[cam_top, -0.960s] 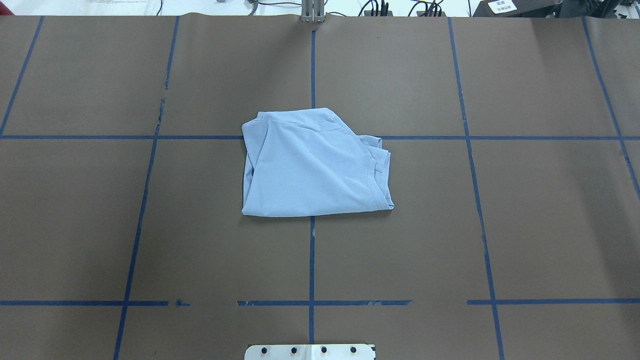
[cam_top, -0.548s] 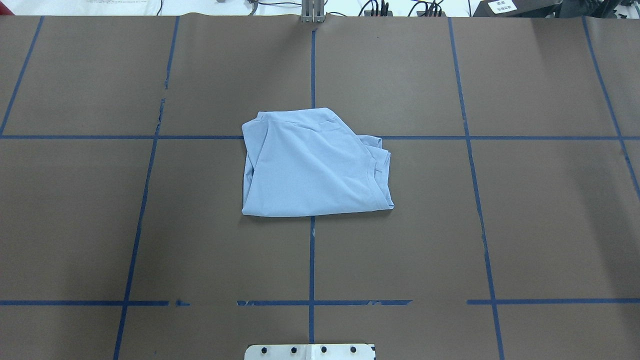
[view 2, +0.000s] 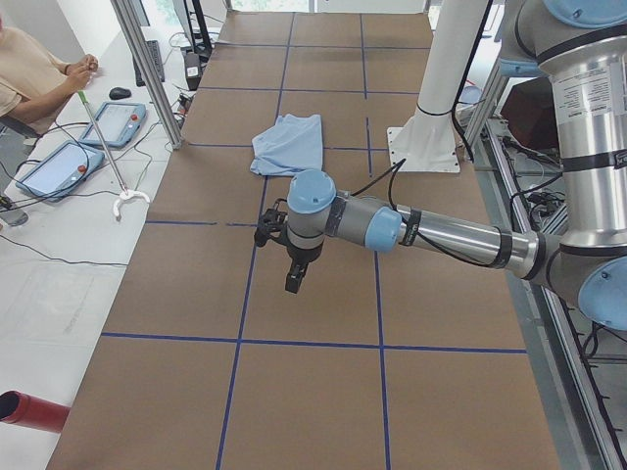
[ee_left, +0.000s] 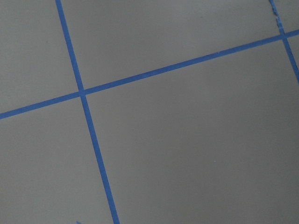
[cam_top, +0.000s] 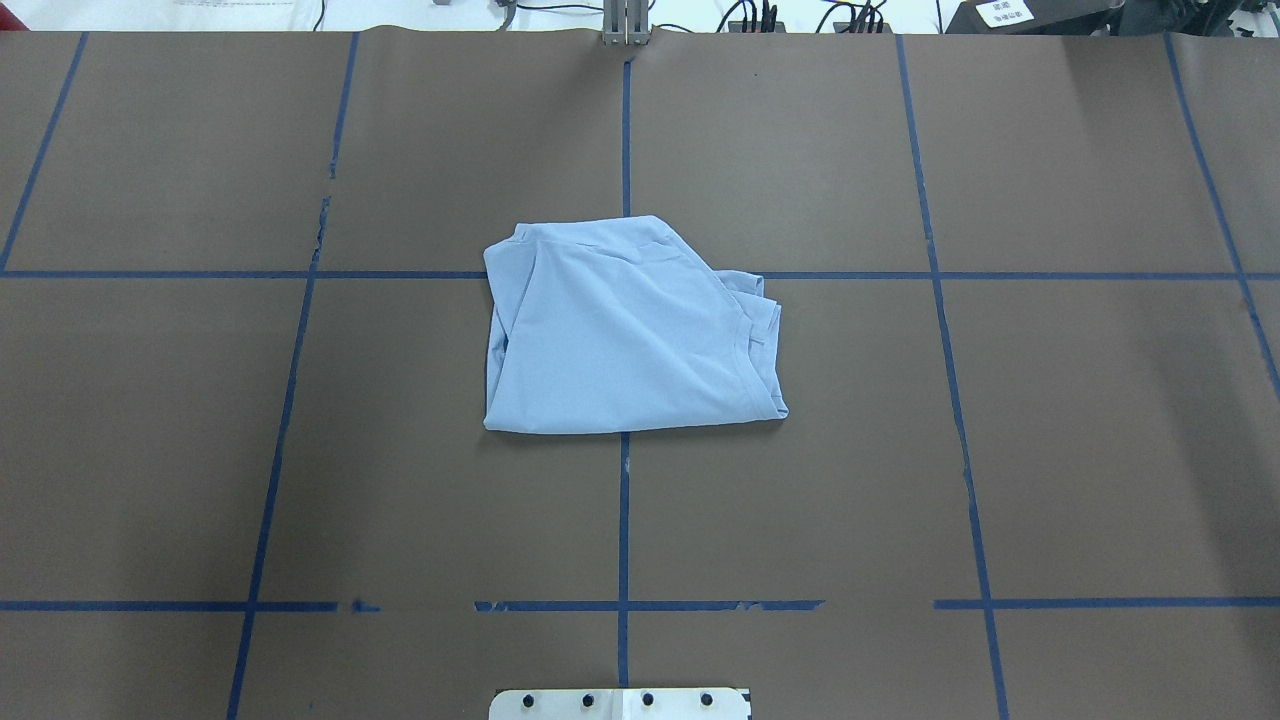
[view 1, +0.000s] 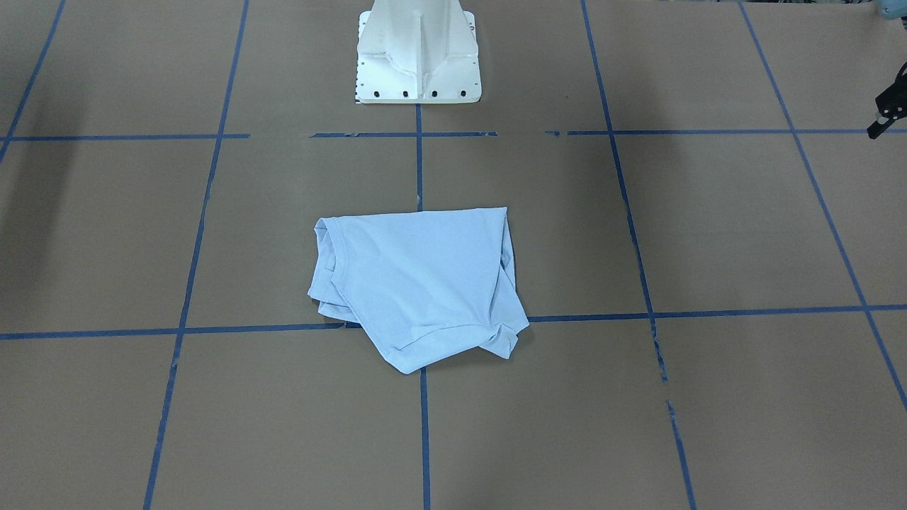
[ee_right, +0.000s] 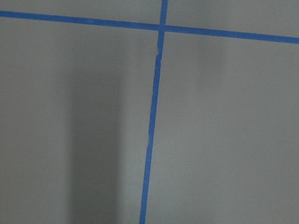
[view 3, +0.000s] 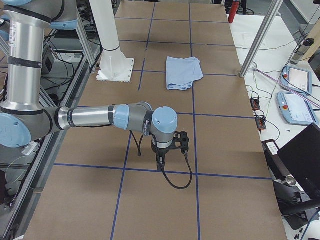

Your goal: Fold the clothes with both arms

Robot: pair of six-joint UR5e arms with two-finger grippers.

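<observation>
The light blue T-shirt [cam_top: 625, 335] lies folded into a rough rectangle at the middle of the brown table, collar edge to the overhead view's right. Its print is hidden. It also shows in the front view [view 1: 418, 287] and both side views [view 2: 289, 144] [view 3: 183, 71]. Neither arm is in the overhead view. My left gripper [view 2: 294, 279] hangs over bare table far from the shirt; a bit of it shows at the front view's right edge [view 1: 886, 117]. My right gripper [view 3: 162, 162] hangs over bare table at the other end. I cannot tell if either is open or shut.
The white pedestal base [view 1: 418, 49] stands behind the shirt. Blue tape lines [cam_top: 623, 520] grid the table. A metal post [view 2: 147, 69], teach pendants [view 2: 59, 166] and a seated person [view 2: 29, 69] are beside the table. Both wrist views show only bare table and tape.
</observation>
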